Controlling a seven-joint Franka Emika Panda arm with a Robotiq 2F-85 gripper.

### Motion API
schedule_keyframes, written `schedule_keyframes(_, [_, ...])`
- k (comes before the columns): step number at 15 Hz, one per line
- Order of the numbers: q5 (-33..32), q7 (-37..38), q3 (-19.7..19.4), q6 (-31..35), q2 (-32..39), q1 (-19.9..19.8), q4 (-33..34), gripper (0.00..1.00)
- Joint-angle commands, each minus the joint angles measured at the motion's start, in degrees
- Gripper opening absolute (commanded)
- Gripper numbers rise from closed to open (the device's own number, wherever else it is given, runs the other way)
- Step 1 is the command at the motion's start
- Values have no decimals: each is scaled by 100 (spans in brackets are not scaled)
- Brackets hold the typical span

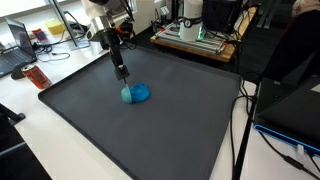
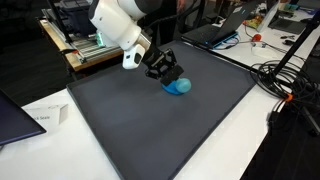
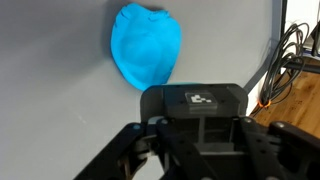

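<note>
A bright blue, soft-looking rounded object point(image 1: 138, 93) lies on the dark grey mat point(image 1: 150, 130); it also shows in another exterior view point(image 2: 179, 86). My gripper point(image 1: 124, 86) comes down onto its edge, with the jaws drawn in on a paler blue ball beside it. From the other side the gripper point(image 2: 167, 76) sits right against the object. In the wrist view the blue object point(image 3: 146, 45) fills the upper middle. The black gripper housing point(image 3: 195, 105) covers its lower edge and hides the fingertips.
Equipment on a wooden bench point(image 1: 195, 30) stands behind the mat. Cables point(image 1: 245, 110) hang along one side and tangle on the floor point(image 2: 285, 80). A red item point(image 1: 37, 77) and a laptop point(image 1: 18, 45) sit beyond one corner; a paper sheet point(image 2: 45, 118) lies near another.
</note>
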Motion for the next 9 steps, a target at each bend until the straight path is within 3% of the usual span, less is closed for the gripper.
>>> schedule_keyframes(1, [223,-272,41,405,-356,161,-394,22])
schedule_keyframes(9, [294,-590,384,1651,-718,640,-814,22])
